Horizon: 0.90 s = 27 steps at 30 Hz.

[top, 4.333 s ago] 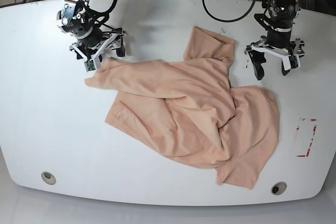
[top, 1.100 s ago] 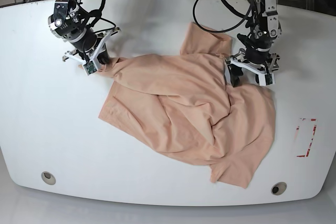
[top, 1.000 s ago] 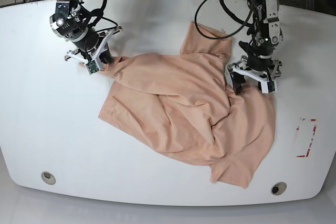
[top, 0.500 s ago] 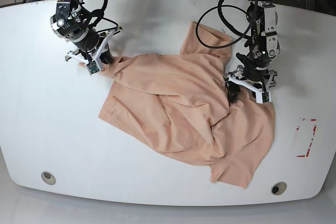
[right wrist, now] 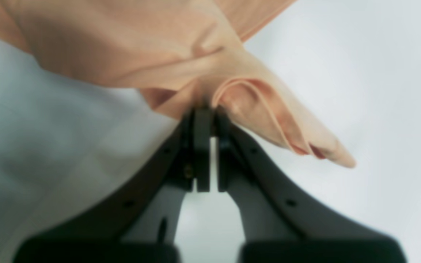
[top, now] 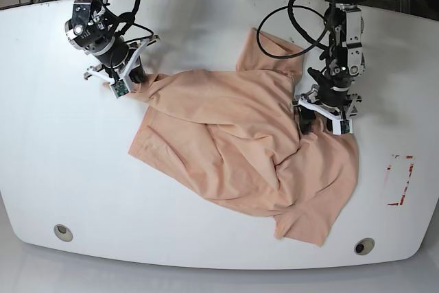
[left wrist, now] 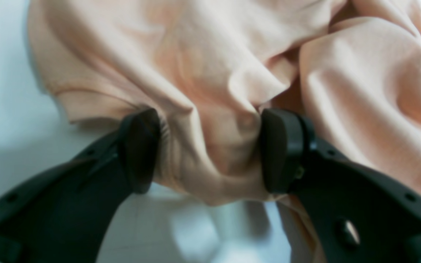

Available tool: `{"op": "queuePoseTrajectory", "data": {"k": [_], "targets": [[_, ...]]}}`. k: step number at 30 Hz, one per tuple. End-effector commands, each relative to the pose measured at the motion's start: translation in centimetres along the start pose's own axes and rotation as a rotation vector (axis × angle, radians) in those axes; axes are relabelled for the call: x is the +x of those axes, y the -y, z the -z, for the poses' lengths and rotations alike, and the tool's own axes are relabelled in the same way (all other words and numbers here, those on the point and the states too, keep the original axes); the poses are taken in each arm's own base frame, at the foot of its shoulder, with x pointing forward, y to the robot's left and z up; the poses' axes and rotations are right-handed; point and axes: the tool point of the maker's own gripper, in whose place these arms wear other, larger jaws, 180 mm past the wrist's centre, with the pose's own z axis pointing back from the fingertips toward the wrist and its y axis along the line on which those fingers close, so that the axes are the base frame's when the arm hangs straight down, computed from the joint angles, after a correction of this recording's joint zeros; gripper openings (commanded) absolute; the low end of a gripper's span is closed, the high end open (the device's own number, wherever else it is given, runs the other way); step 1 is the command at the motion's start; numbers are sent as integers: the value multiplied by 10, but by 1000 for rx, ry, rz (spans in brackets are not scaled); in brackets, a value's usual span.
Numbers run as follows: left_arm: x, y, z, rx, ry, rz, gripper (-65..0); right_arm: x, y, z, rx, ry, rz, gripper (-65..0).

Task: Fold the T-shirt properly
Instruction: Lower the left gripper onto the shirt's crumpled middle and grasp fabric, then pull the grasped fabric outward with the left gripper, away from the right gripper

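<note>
The T-shirt [top: 247, 145] lies bunched up in the middle of the white table [top: 62, 169], not flat at all. One end reaches toward the table's far left corner. The other end hangs down toward the near right corner.

The right gripper [right wrist: 206, 109] has its fingers pressed together, and they pinch a small bit of the shirt's edge. The left gripper [left wrist: 210, 149] has its fingers spread, with a soft lump of cloth sitting between them. It has not squeezed the cloth yet.

Things could go wrong here. The lump between the spread fingers looks thick, so I think the left gripper might grab two layers at once. Then the shirt would not open up flat. The right gripper holds only a little bit, so a hard pull could make the cloth slip out.
</note>
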Motion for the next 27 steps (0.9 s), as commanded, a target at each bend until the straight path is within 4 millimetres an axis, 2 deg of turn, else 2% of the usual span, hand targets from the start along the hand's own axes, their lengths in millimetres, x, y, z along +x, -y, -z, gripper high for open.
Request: {"op": "queuePoseTrajectory", "data": {"k": [1,6,10,14,16,18,24,26,27], "targets": [[-10,0,1,0,-50,-6,-280,12,4,-4,-7,42,-12,-649],[-9,-4,4,15,-50,-31,-312,11,2,-3,0,41,-8,-650],[-11,-3,4,17,-54,-39,-382,11,2,-3,2,42,-9,-650],[-9,-3,4,16,-53,-44,-484,11,3,-3,1,42,-10,-650],[-5,-3,5,11,-47,-33,-607,13,4,-3,-6,43,-16,-650],[-2,-3,5,10,-40,-30,-636,14,4,-3,-7,44,-14,-650],[11,-2,2,9,-4,-25,-650,15,5,-2,-7,47,-14,-650],[27,1,-2,4,49,-9,-650,17,6,-2,-8,52,-11,-649],[29,1,-3,3,56,-6,-650,17,6,-2,-9,53,-12,-649]]}}
